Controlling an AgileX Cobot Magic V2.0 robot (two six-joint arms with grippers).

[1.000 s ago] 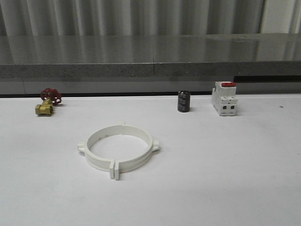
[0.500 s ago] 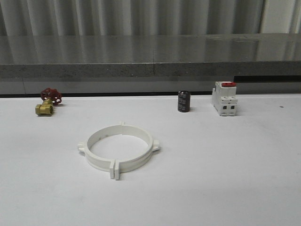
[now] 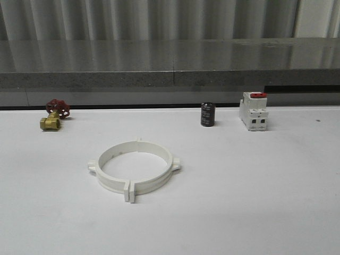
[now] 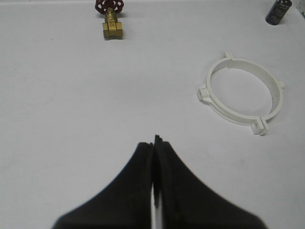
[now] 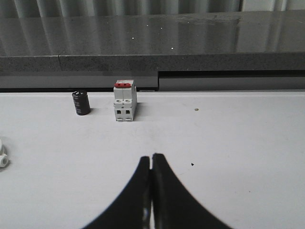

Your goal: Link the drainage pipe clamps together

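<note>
Clamps: the two white half-rings (image 3: 135,170) are seen joined into one ring, lying flat on the white table (image 3: 255,202), left of centre in the front view. Paired end flanges meet at the near side and at the far side; a small tab stands out on each flank.
Left gripper: the black fingers (image 4: 153,149) are pressed together, tips touching, with nothing held between them. It is held above bare table, well apart from the ring (image 4: 244,96), pointing toward the far edge.
Right gripper: the fingers (image 5: 151,160) are likewise closed against each other and empty, held well above bare table and aimed at the back ledge.
Valve: a brass body with a red handwheel (image 3: 53,115) is set at the far left of the table.
Capacitor: a black cylinder (image 3: 207,115) stands upright near the far edge.
Breaker: a white box with a red top (image 3: 253,111) stands just right of the capacitor, apart from it.
</note>
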